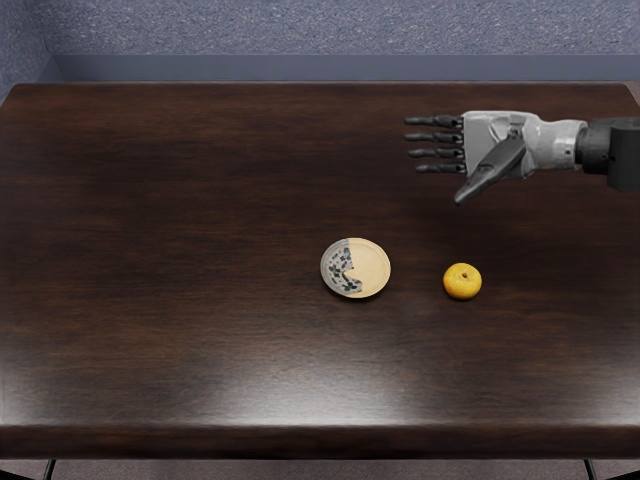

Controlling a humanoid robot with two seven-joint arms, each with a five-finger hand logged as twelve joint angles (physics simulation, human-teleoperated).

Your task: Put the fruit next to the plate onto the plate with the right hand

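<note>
A small yellow-orange fruit point(462, 281) lies on the dark wooden table, a short way to the right of a small cream plate point(368, 270) with a blue pattern on its left side. The plate holds nothing. My right hand point(445, 150) comes in from the right edge and hovers over the table's far right part, well behind the fruit. Its fingers point(430, 137) stretch straight out to the left and the thumb points down and left, so the hand is open and holds nothing. The left arm does not show.
The dark table point(160, 250) fills most of the view, with its front edge near the bottom. A grey-blue wall runs along the back.
</note>
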